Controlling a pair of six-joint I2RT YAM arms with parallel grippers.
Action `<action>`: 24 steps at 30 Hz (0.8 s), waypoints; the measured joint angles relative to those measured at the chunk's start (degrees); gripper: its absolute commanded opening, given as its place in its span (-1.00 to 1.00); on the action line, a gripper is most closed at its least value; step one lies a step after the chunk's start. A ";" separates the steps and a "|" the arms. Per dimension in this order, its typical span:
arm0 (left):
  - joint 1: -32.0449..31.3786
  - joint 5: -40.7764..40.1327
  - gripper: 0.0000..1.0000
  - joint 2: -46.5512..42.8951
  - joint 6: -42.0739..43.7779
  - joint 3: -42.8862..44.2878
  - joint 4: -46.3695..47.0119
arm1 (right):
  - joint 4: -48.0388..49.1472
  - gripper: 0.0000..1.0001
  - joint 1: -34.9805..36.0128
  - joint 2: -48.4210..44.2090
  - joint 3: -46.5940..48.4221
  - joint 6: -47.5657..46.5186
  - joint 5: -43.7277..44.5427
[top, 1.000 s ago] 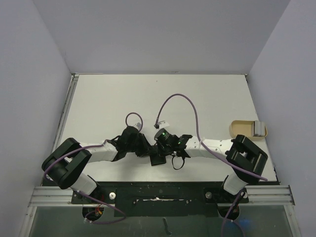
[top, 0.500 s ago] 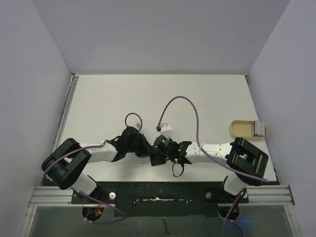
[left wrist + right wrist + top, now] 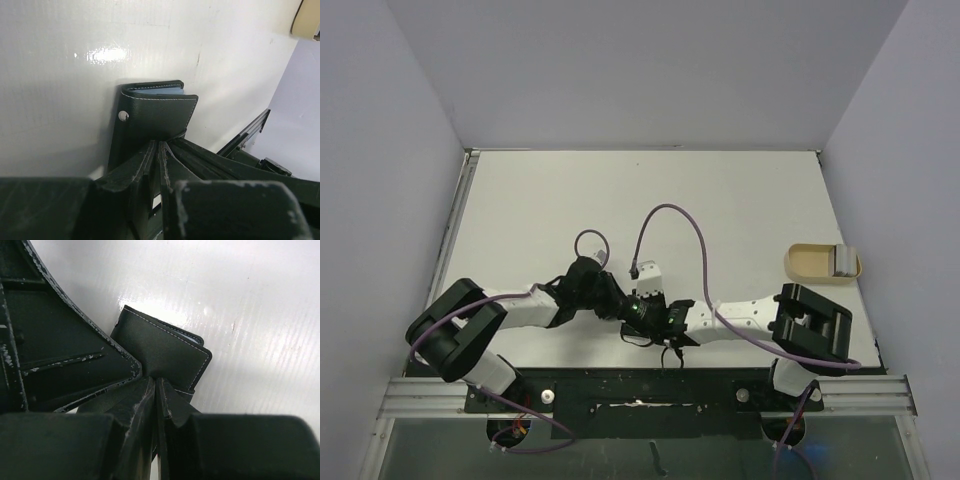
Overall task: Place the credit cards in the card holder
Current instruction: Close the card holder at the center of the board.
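The card holder (image 3: 159,116), a black fold-over wallet with a snap, lies folded on the white table. It also shows in the right wrist view (image 3: 167,352). A pale blue credit card (image 3: 156,92) edge peeks out of its fold. My left gripper (image 3: 159,146) is shut on its near edge. My right gripper (image 3: 156,382) is shut on its edge from the other side. In the top view both grippers (image 3: 620,310) (image 3: 640,318) meet near the table's front edge and hide the wallet. Another grey credit card (image 3: 842,260) lies in the tan tray.
The tan shallow tray (image 3: 810,263) sits at the right edge of the table, and its corner shows in the left wrist view (image 3: 306,20). Purple cables loop above both wrists. A metal rail runs along the front edge.
My right arm has turned and shifted a little, keeping its gripper against the wallet beside the left gripper. The left arm has hardly moved.
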 measured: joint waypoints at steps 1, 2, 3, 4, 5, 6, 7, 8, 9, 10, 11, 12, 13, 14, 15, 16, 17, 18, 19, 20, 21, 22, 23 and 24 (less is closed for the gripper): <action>0.13 0.28 -0.83 0.13 -0.02 0.00 0.15 | -0.61 -0.89 0.66 0.61 0.52 0.44 1.46; 0.22 0.50 -0.83 0.28 -0.04 0.00 0.33 | -1.20 -0.89 1.22 1.11 0.96 0.79 2.58; 0.28 0.63 -0.83 0.44 -0.07 0.00 0.46 | -2.08 -0.89 1.92 1.90 1.60 1.22 4.09; 0.35 0.81 -0.82 0.63 -0.11 0.00 0.70 | -3.02 -0.89 2.64 2.75 2.21 1.66 5.62; 0.42 0.98 -0.82 0.85 -0.13 0.00 0.96 | -3.76 -0.89 3.28 3.50 2.84 1.97 6.99; 0.57 1.27 -0.82 1.07 -0.15 0.00 1.20 | -4.52 -0.89 4.04 4.50 3.48 2.34 8.66; 0.66 1.64 -0.82 1.42 -0.17 -0.02 1.66 | -5.33 -0.89 4.87 5.55 4.09 2.75 10.34; 0.72 1.90 -0.82 1.81 -0.20 -0.02 2.25 | -6.05 -0.89 5.57 6.25 4.52 3.17 11.67; 0.85 2.29 -0.82 2.47 -0.22 -0.02 3.02 | -6.75 -0.89 6.34 6.97 4.98 3.65 13.16; 1.01 2.93 -0.82 3.17 -0.26 -0.04 4.00 | -7.56 -0.89 7.15 7.78 5.51 4.26 14.88; 1.25 3.65 -0.82 3.89 -0.39 -0.09 5.18 | -8.15 -0.89 7.82 8.52 5.88 5.03 16.39; 1.36 3.98 -0.82 4.20 -0.57 -0.15 5.73 | -8.35 -0.89 8.02 8.74 5.97 5.29 16.94; 1.44 4.48 -0.82 4.63 -0.79 -0.24 6.56 | -8.63 -0.89 8.39 9.14 6.01 6.01 17.84; 1.51 4.74 -0.82 4.98 -1.05 -0.42 7.37 | -8.72 -0.89 8.74 9.44 6.01 6.69 18.69; 1.60 4.92 -0.82 5.20 -1.20 -0.57 7.91 | -8.74 -0.89 9.16 9.79 5.97 7.54 19.74; 1.64 5.07 -0.82 5.38 -1.29 -0.70 8.37 | -8.70 -0.89 9.49 10.01 5.90 8.15 20.52; 1.70 5.18 -0.82 5.62 -1.36 -0.83 8.90 | -8.63 -0.89 9.84 10.23 5.77 8.96 21.40; 1.77 5.40 -0.82 5.95 -1.38 -0.83 9.38 | -8.66 -0.89 10.23 10.49 5.68 9.62 22.05; 1.88 5.62 -0.82 6.34 -1.36 -0.83 9.88 | -8.70 -0.89 10.67 10.91 5.68 10.32 23.10; 1.99 5.92 -0.82 6.60 -1.33 -0.83 10.23 | -8.79 -0.89 11.19 11.39 5.73 10.93 24.30; 2.08 6.16 -0.82 6.84 -1.29 -0.83 10.49 | -8.85 -0.89 11.65 11.93 5.81 11.39 25.40; 2.12 6.43 -0.82 7.04 -1.22 -0.81 10.69 | -8.87 -0.89 12.11 12.44 5.88 11.63 26.40; 2.16 6.64 -0.82 7.23 -1.22 -0.81 10.86 | -8.87 -0.88 12.44 12.76 5.90 11.87 27.21; 2.27 6.86 -0.82 7.54 -1.20 -0.81 11.28 | -8.90 -0.88 12.72 13.03 5.90 12.22 27.93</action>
